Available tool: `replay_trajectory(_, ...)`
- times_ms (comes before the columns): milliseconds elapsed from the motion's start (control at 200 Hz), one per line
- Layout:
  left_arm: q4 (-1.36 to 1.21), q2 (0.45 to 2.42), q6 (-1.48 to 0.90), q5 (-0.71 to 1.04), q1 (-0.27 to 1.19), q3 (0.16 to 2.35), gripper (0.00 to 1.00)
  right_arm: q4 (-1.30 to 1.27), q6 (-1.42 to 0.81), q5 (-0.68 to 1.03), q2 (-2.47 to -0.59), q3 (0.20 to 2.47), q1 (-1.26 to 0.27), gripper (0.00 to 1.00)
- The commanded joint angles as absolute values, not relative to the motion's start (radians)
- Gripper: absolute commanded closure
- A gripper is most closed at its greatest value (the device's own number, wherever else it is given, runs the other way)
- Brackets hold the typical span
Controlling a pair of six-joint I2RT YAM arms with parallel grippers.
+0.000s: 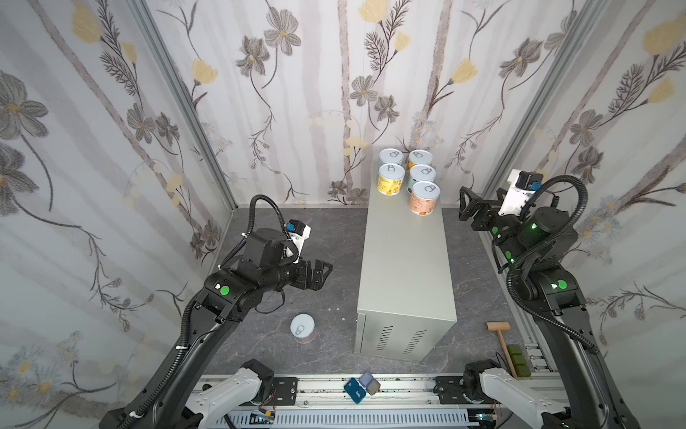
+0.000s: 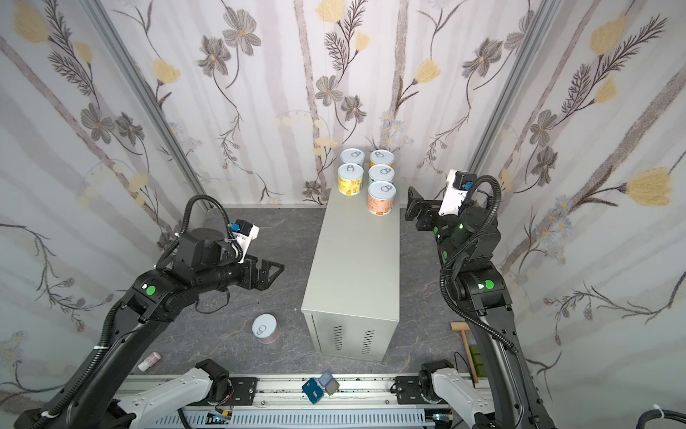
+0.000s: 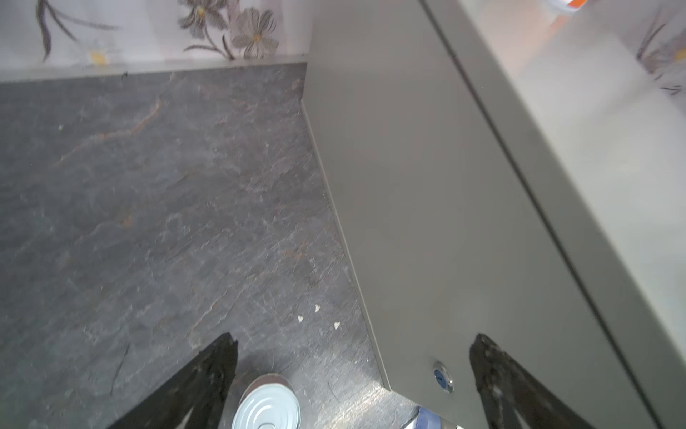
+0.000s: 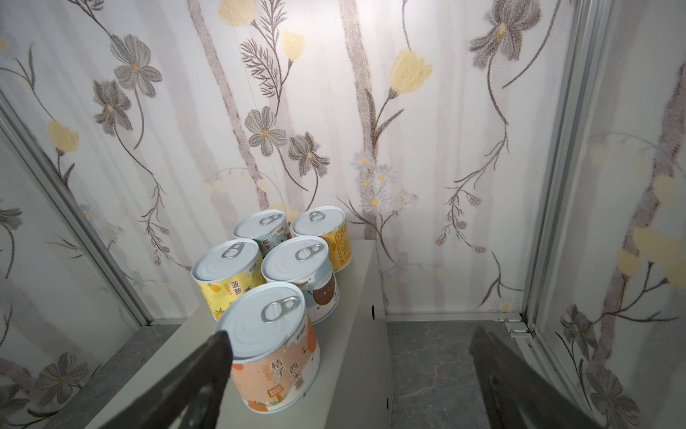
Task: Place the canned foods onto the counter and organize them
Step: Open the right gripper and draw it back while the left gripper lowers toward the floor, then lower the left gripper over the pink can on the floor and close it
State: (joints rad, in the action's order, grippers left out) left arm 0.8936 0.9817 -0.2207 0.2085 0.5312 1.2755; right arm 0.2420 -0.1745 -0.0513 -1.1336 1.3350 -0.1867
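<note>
Several canned foods stand upright in a tight cluster at the far end of the counter (image 1: pixel 404 267), with a salmon can (image 1: pixel 425 198) nearest and a yellow can (image 1: pixel 390 180) beside it. One more can (image 1: pixel 302 328) stands on the dark floor left of the counter. My left gripper (image 1: pixel 323 273) hovers open above the floor, beyond that can and left of the counter. In the left wrist view the can (image 3: pixel 267 406) lies near one finger of the open gripper (image 3: pixel 354 341). My right gripper (image 1: pixel 464 204) is open and empty, just right of the salmon can (image 4: pixel 274 356) and clear of it.
A wooden mallet (image 1: pixel 499 334) and green blocks (image 1: pixel 516 358) lie on the floor at the near right. Blue cards (image 1: pixel 362 388) rest on the front rail. A small pink-and-white tube (image 2: pixel 149 361) lies on the floor under the left arm. Flowered walls close in three sides.
</note>
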Motion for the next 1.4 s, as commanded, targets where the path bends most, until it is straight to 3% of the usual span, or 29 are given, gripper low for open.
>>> replay_trajectory(0,0.955,0.946,-0.356,0.134,0.531,1.199,0.0,0.289,-0.189,-0.031,-1.117,1.33,-0.164,0.0)
replay_trajectory(445,0.998,0.847,-0.607,0.035,0.54,0.896,0.0,0.319,-0.159,0.024,-1.084,1.306,-0.14,0.0)
replay_trajectory(699,1.01,0.945,-0.66,-0.007,0.568,0.893,0.0,0.313,-0.163,0.034,-1.098,1.294,-0.129,0.0)
replay_trajectory(1394,0.797,1.039,-0.817,-0.042,0.655,0.638,0.0,0.256,-0.179,0.052,-1.147,1.266,-0.1,0.0)
